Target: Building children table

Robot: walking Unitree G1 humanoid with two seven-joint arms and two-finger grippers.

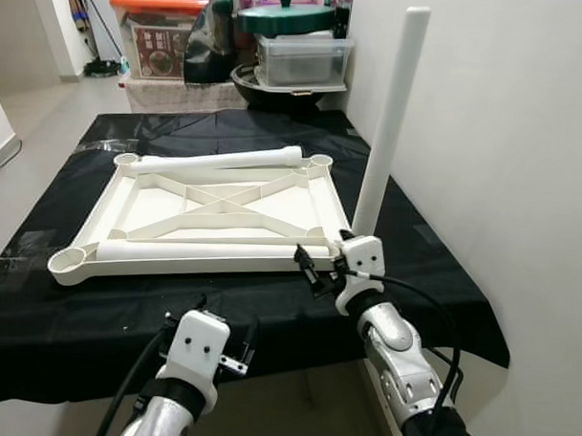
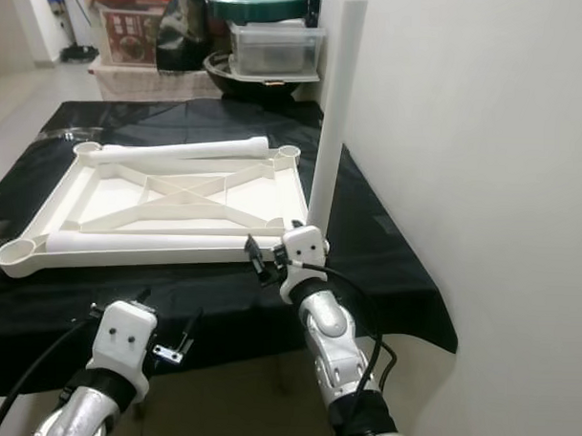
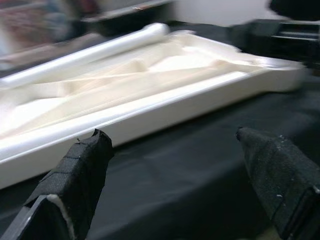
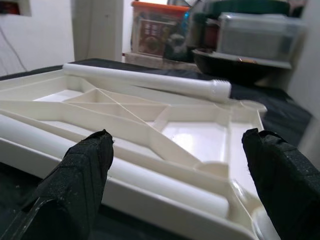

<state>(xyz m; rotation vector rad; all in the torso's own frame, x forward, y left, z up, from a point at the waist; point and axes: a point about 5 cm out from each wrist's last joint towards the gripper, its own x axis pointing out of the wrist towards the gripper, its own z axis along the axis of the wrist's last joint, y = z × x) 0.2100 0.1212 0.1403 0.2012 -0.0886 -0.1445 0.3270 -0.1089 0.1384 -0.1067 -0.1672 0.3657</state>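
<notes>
The white tabletop [image 1: 215, 211] lies upside down at the frame's centre on the black-covered table [image 1: 423, 270]. One leg [image 1: 388, 126] stands upright at its near right corner; two legs [image 1: 221, 160] lie on it. Right pincer [image 1: 320, 269] gapes empty beside that corner; left pincer [image 3: 175, 165], lower left, gapes empty too.

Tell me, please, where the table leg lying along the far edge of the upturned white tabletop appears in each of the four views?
Left eye view: far leg across the tabletop's far edge.
Right eye view: far leg along the same far edge.
Left wrist view: blurred, far leg beyond the tabletop.
Right wrist view: far leg, threaded end visible.
Shared landmark: the tabletop with its X-shaped ribs.
</notes>
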